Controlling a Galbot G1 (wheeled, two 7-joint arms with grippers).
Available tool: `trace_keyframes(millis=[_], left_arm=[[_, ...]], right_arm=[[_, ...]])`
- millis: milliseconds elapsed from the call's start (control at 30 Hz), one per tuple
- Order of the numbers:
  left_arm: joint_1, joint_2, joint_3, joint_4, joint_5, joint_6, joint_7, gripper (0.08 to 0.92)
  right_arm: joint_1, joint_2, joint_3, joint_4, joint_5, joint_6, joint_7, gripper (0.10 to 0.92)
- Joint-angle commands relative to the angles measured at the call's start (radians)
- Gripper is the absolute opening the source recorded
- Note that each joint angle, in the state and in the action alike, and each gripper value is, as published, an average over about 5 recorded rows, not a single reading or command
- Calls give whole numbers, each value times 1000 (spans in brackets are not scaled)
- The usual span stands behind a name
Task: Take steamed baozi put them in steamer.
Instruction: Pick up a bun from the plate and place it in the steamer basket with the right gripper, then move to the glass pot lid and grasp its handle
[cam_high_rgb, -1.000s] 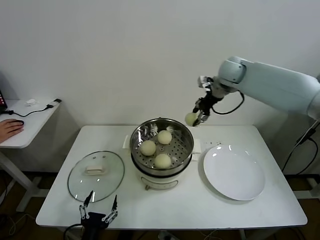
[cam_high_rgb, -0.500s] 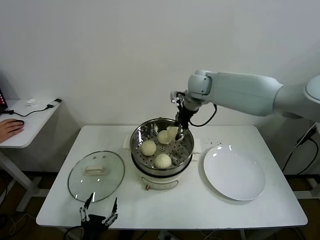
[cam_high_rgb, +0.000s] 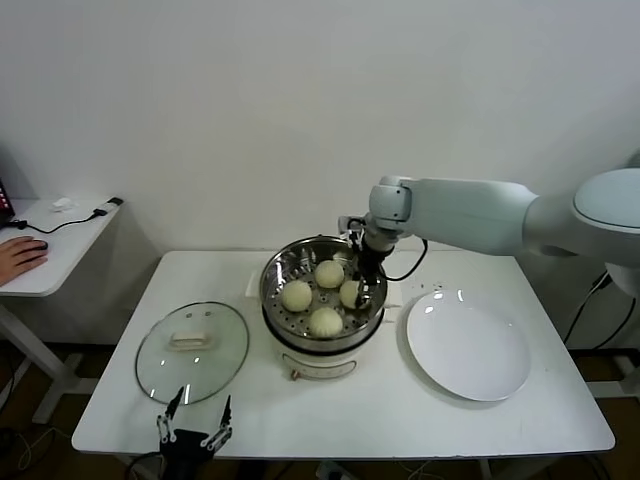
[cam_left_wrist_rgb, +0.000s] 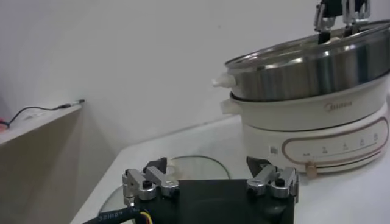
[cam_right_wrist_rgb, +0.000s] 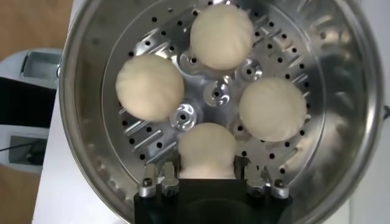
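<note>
The steamer stands mid-table, a shiny steel pot on a white base. Three steamed baozi lie on its perforated tray. My right gripper reaches down inside the pot at its right side, shut on another baozi, which sits low over the tray between the fingers. The other three baozi ring the tray's centre. My left gripper hangs open and empty near the table's front left edge, well away from the steamer.
A round glass lid with a white handle lies left of the steamer, just beyond the left gripper. A flat white plate lies to the steamer's right. A side table with cables stands at far left.
My right arm swung left from beside the steamer's right rim and came down into the pot, carrying the baozi. The left arm stayed still.
</note>
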Motion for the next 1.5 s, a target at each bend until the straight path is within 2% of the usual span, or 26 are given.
trace_keyframes(millis=[33,133,300,400,667,967,1100,1233,1333,1500], left_arm=[[-2,3,-1,2,-3,1,0,823],[-3,2,0,0,-2,3,1,823],[-6,2,2,-2,1,5,1,823],[-7,0,4,-2,3,6,1,823],[-4,0,3,-5,4,4,1,823],[-4,10,-11,-21,5,5,1,823],[-8,8,-16,-34,10,10,2,823],[-11,1,-21,-49,15,15,3,823],[-9,-3,-30,-62,19,17,3,823],[-4,-13,-47,-87,26,19,4,823]], right_arm=[[-27,-2,-1,1,-12,-6,25,584],[-24,-10,13,3,-11,-7,30,627],[-8,-28,28,11,-8,-2,21,764],[0,-49,52,15,-2,5,20,812],[55,-154,134,51,7,61,20,823],[69,-410,274,178,2,276,88,823],[-19,-575,368,289,8,345,192,823],[-252,-718,577,380,23,446,405,823],[-447,-779,745,424,24,509,528,823],[-852,-820,1140,484,1,539,619,823]])
